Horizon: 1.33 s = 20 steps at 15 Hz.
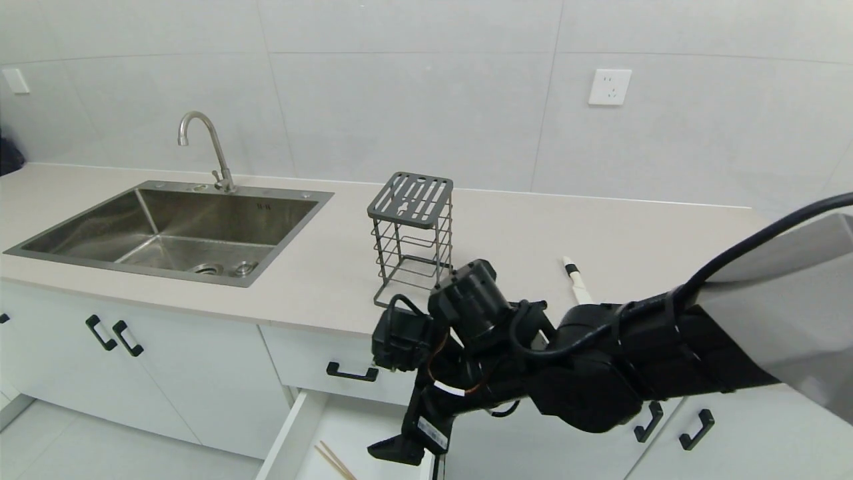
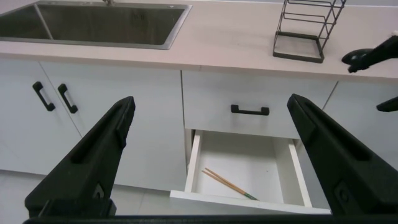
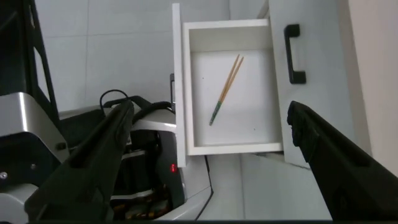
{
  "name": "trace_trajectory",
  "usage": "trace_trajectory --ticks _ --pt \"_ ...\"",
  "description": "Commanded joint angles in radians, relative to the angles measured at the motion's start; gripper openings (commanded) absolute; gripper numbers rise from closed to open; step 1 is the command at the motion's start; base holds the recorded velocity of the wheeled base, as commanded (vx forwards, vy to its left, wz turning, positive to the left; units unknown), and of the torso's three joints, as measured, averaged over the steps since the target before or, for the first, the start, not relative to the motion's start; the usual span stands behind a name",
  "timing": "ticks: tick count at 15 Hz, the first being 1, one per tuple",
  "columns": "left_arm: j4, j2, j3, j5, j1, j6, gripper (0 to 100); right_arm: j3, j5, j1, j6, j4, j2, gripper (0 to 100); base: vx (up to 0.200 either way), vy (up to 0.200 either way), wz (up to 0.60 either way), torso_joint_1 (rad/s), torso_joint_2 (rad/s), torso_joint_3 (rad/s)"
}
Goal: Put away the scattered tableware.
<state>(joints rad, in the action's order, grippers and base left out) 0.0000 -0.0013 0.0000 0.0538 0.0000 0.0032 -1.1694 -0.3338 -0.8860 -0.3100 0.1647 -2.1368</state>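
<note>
Beige tabletop (image 1: 546, 227) runs the width of the scene, with a steel sink (image 1: 220, 213) set in toward the left. Below its edge a white drawer (image 2: 261, 155) stands pulled out. A dark wire rack (image 1: 411, 200) sits upright mid-tabletop.

Right tool (image 3: 211, 109) hangs over the open drawer, jaws spread wide, nothing held. Left tool (image 2: 211, 102) is set back from the cabinets facing the drawer, also spread and empty.

A white utensil (image 1: 577, 277) lies flat on the tabletop, to the right of the rack and apart from it. Its near end is hidden behind the right arm, so I cannot tell what kind it is. A pair of chopsticks (image 3: 226, 89) lies inside the drawer.

Risks, as I judge them:
- The right arm sits low in front of the utensil — lifting back to it could sweep it along or off the edge.
- The rack is near that path and looks light, so a nudge could tip it.
- A thin utensil lying flat could skid from under the jaws.
- The open drawer's rim could catch a descending tool.
</note>
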Motion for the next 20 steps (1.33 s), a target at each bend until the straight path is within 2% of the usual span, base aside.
trace_trajectory --ticks 1,4,9,12,16,20 --pt "0.0 0.001 0.0 0.0 0.0 0.0 100 0.238 0.01 0.097 0.023 0.165 0.132 100 0.0 0.0 0.0 0.0 0.0 0.0" --pt "0.0 0.001 0.0 0.0 0.0 0.0 100 0.336 0.032 0.159 0.123 0.299 0.17 100 0.0 0.0 0.0 0.0 0.0 0.0" --pt "0.0 0.001 0.0 0.0 0.0 0.0 100 0.356 0.03 0.355 0.115 0.357 0.166 100 0.0 0.0 0.0 0.0 0.0 0.0" --pt "0.0 0.001 0.0 0.0 0.0 0.0 100 0.35 0.016 0.463 0.054 0.406 0.117 100 0.0 0.0 0.0 0.0 0.0 0.0" --pt "0.0 0.001 0.0 0.0 0.0 0.0 100 0.343 -0.03 0.521 0.054 0.536 0.005 100 0.0 0.0 0.0 0.0 0.0 0.0" --pt "0.0 0.001 0.0 0.0 0.0 0.0 100 0.306 -0.054 0.51 0.052 0.539 -0.049 100 0.0 0.0 0.0 0.0 0.0 0.0"
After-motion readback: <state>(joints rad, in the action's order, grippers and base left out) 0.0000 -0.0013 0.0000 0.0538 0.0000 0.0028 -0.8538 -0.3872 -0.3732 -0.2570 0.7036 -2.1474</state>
